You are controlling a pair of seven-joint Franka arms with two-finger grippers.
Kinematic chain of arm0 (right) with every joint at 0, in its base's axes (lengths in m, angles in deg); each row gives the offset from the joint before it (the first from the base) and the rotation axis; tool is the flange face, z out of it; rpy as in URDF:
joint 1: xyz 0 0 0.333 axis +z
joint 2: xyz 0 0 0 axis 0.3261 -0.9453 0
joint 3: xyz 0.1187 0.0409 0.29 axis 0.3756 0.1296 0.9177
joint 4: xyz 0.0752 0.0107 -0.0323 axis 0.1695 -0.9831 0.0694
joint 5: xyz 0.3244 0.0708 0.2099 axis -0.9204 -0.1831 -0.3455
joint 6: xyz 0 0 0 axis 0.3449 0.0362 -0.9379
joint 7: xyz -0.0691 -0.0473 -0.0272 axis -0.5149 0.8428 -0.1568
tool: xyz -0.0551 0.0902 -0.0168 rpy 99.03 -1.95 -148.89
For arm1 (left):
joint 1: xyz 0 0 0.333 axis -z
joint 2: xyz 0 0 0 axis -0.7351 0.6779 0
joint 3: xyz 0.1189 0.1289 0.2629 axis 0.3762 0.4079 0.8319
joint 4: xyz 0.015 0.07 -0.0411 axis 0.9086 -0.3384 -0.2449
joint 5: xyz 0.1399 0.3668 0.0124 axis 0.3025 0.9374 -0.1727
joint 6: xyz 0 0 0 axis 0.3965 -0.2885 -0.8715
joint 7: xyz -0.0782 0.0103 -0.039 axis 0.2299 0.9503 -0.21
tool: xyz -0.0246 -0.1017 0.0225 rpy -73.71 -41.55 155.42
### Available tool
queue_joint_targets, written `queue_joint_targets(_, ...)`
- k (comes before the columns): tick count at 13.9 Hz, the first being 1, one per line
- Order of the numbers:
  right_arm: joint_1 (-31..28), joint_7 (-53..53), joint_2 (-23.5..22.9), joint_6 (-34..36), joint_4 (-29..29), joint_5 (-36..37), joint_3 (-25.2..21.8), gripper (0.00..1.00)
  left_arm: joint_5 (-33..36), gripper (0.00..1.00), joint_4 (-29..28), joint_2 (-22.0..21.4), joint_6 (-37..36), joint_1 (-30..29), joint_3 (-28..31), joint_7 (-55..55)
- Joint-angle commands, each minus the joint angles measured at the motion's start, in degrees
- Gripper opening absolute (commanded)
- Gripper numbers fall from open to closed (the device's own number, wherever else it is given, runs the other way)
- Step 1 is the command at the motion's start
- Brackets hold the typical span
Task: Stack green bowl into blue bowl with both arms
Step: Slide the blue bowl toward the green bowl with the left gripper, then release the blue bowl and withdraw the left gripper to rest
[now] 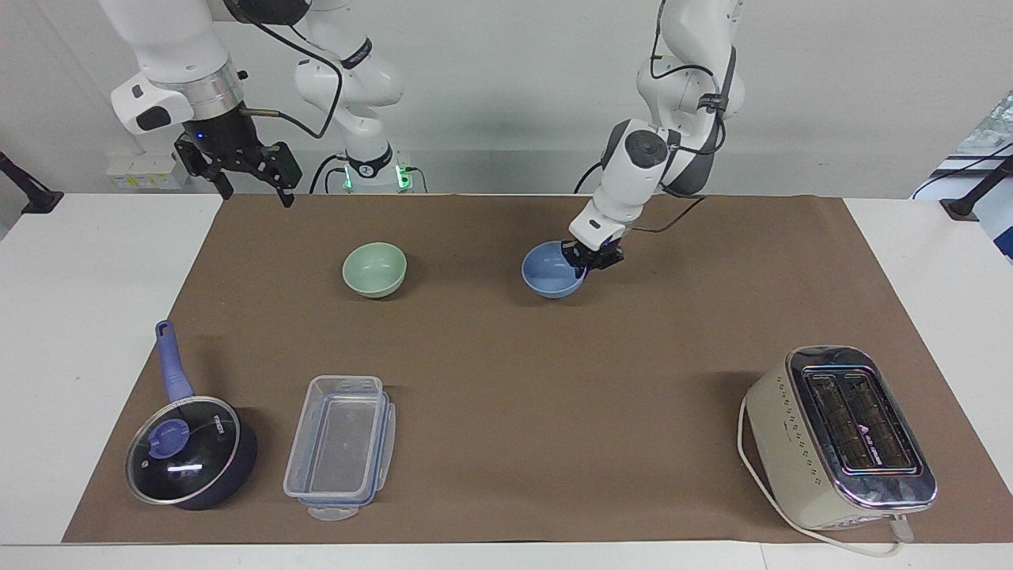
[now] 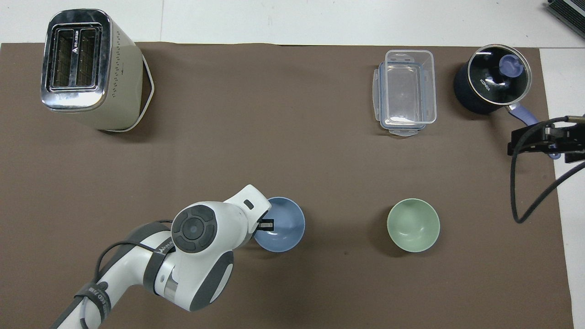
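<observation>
The blue bowl is upright near the middle of the brown mat, low over it or on it; I cannot tell which. It also shows in the overhead view. My left gripper is shut on the bowl's rim, on the side toward the left arm's end, one finger inside the bowl. The green bowl stands upright and empty on the mat beside the blue bowl, toward the right arm's end. My right gripper waits open and empty in the air over the mat's edge at the right arm's end.
A cream toaster stands farther from the robots at the left arm's end. A clear plastic container and a lidded dark saucepan with a blue handle stand farther from the robots than the green bowl.
</observation>
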Motion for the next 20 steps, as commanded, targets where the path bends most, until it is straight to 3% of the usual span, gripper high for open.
queue_joint_targets(1,-0.6,0.8,1.5,-0.7,-1.8,-0.1,0.3,1.0,-1.2,1.0,-0.4,1.8,3.5,2.0,1.1,0.4)
queue_joint_targets(3,-0.6,0.9,1.6,-0.7,-1.8,-0.1,0.3,1.0,-1.1,1.0,1.6,1.8,2.6,1.0,1.4,0.3)
queue_joint_targets(8,-0.6,1.0,1.5,-0.7,-1.8,-0.1,0.3,1.0,1.2,1.0,10.8,1.5,-10.9,-9.7,1.5,-4.7)
queue_joint_targets(16,-0.7,0.6,1.6,-0.7,-2.2,-0.1,0.3,1.0,5.7,1.0,21.5,1.3,-21.4,-23.9,1.5,-11.5)
queue_joint_targets(20,-1.6,0.2,4.8,-3.4,-7.6,-2.4,0.2,1.0,5.9,1.0,26.8,1.5,-28.0,-29.4,1.6,-21.4)
